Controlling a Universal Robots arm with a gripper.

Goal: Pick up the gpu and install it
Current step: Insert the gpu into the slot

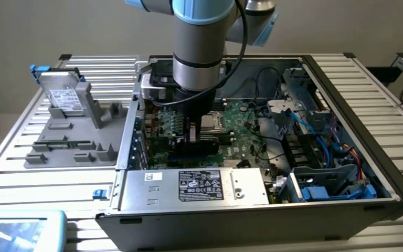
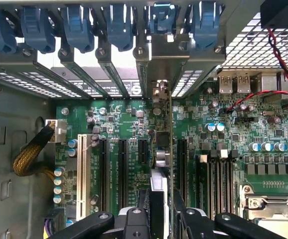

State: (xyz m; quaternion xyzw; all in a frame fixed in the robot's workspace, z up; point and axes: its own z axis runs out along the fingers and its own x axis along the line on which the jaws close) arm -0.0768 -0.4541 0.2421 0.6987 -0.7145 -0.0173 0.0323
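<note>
- one gripper [image 2: 160, 201] is clamped on one gpu [image 2: 160, 154], held edge-on over the one green motherboard [image 2: 114, 119] inside the computer case [image 1: 369, 105].
- one hard drive [image 1: 65, 97] sits at ten o'clock from the arm in the exterior view.

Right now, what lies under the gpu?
The green motherboard with black expansion slots. The slot directly beneath the gpu, held by the gripper, is hidden by the card's edge.

Roomy just beside the gpu [image 2: 161, 157] on both flanks, with only low empty slots [image 2: 121, 169] on the motherboard [image 2: 114, 117]. Closed off at the gpu's bracket end by blue latches [image 2: 116, 25] and slot covers [image 2: 79, 74]. Farther from the gpu, hemmed by a yellow cable bundle [image 2: 29, 154] one side, red-black wires [image 2: 278, 55] the other.
</note>
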